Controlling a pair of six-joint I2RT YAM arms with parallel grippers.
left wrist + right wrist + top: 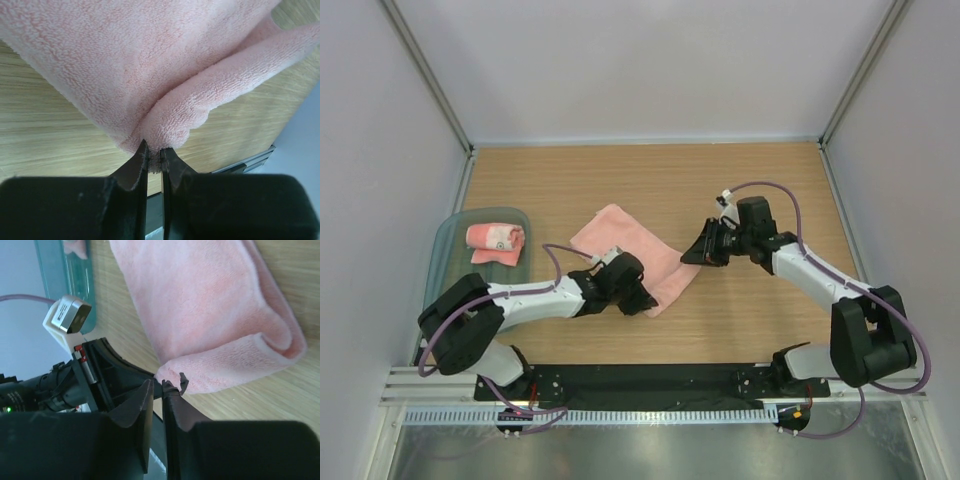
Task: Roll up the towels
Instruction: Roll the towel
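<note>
One salmon-pink towel (620, 250) lies spread on the wooden table, its near edge folded over into a thick lip (240, 360). My left gripper (638, 296) is shut on that lip at the near corner; in the left wrist view the fingertips (142, 155) pinch the terry fold (170, 125). My right gripper (694, 256) is at the towel's right corner, its jaws nearly shut and empty in the air above the towel (167, 371). A second towel (496, 242), rolled, with a paler band and white marks, lies in the tray.
A translucent grey-green tray (444, 262) stands at the left edge of the table and also shows in the right wrist view (52, 270). White walls and metal posts enclose the table. The black base rail (650, 385) runs along the near edge.
</note>
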